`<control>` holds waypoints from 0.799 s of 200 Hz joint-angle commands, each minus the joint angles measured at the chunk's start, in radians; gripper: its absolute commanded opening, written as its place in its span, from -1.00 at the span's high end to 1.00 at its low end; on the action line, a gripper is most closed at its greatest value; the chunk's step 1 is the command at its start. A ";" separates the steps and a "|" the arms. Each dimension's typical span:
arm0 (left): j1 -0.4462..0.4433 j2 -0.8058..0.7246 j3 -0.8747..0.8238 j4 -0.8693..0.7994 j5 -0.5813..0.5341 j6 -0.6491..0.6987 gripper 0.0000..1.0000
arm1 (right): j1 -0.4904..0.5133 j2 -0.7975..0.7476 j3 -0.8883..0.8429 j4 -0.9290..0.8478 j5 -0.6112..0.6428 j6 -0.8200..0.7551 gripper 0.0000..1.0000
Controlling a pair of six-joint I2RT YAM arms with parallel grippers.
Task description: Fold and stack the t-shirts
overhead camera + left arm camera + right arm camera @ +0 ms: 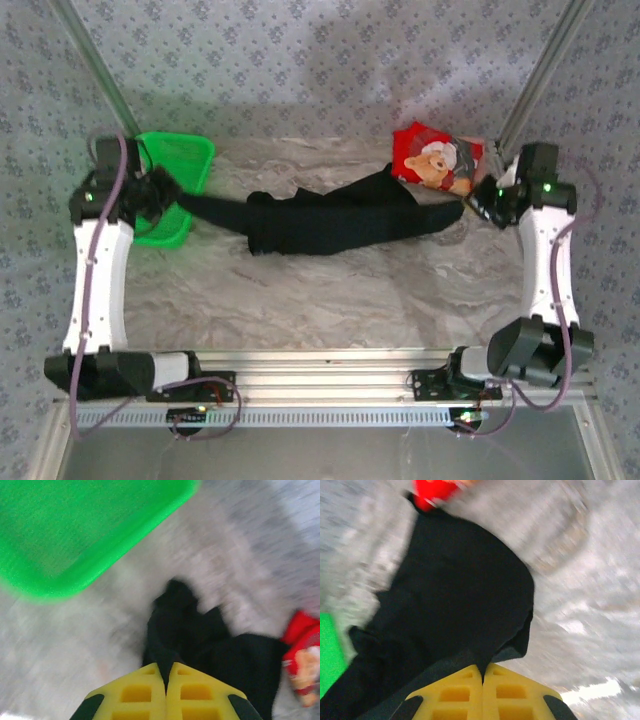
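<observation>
The black t-shirt (pixel 330 225) is seen stretched across the middle of the frame, over the table (pixel 300 295). Its left end is pinched by the left gripper (pixel 180 198) at the green basket (pixel 188 152). Its right end is pinched by the right gripper (pixel 468 208). The red object with a teddy bear print is seen at upper right, touching the black t-shirt.

Table (pixel 330 310) open along its near half — black shirt (pixel 330 225) spans the middle, green basket (pixel 185 160) far-left.
</observation>
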 commanded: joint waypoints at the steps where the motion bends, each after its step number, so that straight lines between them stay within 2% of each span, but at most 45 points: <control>1: -0.020 0.209 0.385 0.068 0.038 0.075 0.99 | -0.005 0.154 0.308 0.093 -0.096 0.041 1.00; 16: -0.029 0.402 0.727 0.025 0.056 0.103 0.99 | -0.004 0.281 0.528 0.138 -0.146 0.088 1.00; 31: -0.023 0.639 1.162 -0.025 0.104 0.089 1.00 | -0.005 0.402 0.720 0.228 -0.193 0.181 1.00; 40: -0.003 0.777 1.401 0.005 0.166 0.025 1.00 | -0.006 0.480 0.830 0.297 -0.228 0.237 1.00; 49: 0.022 0.861 1.509 0.087 0.242 -0.072 1.00 | -0.010 0.545 0.930 0.378 -0.249 0.287 1.00; 61: 0.028 0.891 1.502 0.250 0.268 -0.146 1.00 | -0.012 0.612 1.013 0.539 -0.269 0.365 1.00; 71: 0.026 0.867 1.413 0.417 0.267 -0.164 1.00 | -0.010 0.650 1.062 0.637 -0.272 0.413 1.00; 88: 0.040 0.797 1.244 0.636 0.257 -0.201 1.00 | -0.013 0.683 1.124 0.707 -0.239 0.451 1.00; 119: 0.122 0.816 1.330 0.670 0.293 -0.211 1.00 | -0.043 0.667 1.120 0.750 -0.236 0.450 1.00; 160: 0.206 0.760 1.327 0.720 0.355 -0.218 1.00 | -0.086 0.642 1.114 0.817 -0.255 0.490 1.00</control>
